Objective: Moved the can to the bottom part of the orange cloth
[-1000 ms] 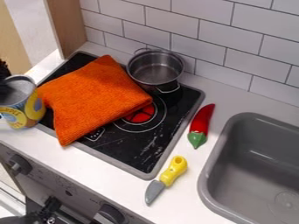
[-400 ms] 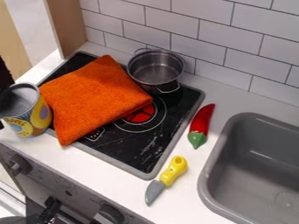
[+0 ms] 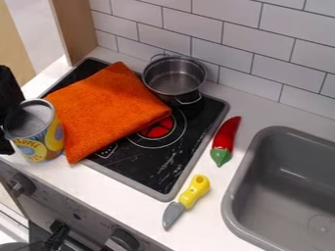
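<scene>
Because the can (image 3: 37,133) sits at the left edge of the orange cloth (image 3: 105,108) in the camera view, a low sideways push could ruck up the fabric or tip the can. Whether the jaws of the gripper (image 3: 8,115) are apart or clamped, I cannot tell. Printed lettering and yellow fruit artwork mark the can's label.

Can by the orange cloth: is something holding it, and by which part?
It cannot be told whether the can is held; the black hand is close against its left side.
</scene>
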{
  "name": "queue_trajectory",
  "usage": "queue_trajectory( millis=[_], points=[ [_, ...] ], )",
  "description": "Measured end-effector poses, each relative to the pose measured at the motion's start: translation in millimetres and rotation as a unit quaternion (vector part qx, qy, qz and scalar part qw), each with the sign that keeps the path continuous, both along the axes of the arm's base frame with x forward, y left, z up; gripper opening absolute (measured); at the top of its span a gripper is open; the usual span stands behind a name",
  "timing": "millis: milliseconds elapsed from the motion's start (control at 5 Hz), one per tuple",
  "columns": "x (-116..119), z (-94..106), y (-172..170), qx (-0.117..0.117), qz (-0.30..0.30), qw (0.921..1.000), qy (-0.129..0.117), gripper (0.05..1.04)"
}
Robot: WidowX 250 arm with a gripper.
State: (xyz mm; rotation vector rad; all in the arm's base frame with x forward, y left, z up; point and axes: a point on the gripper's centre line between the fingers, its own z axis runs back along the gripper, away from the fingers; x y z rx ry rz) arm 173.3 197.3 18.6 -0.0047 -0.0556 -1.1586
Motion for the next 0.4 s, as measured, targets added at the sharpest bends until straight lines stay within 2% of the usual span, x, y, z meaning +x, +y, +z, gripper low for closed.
queue_trajectory(
  millis=[400],
  points=[
    [-1.7,6.9,-19.4,-0.042,0.043,0.9982,-0.006,0.999]
  ],
)
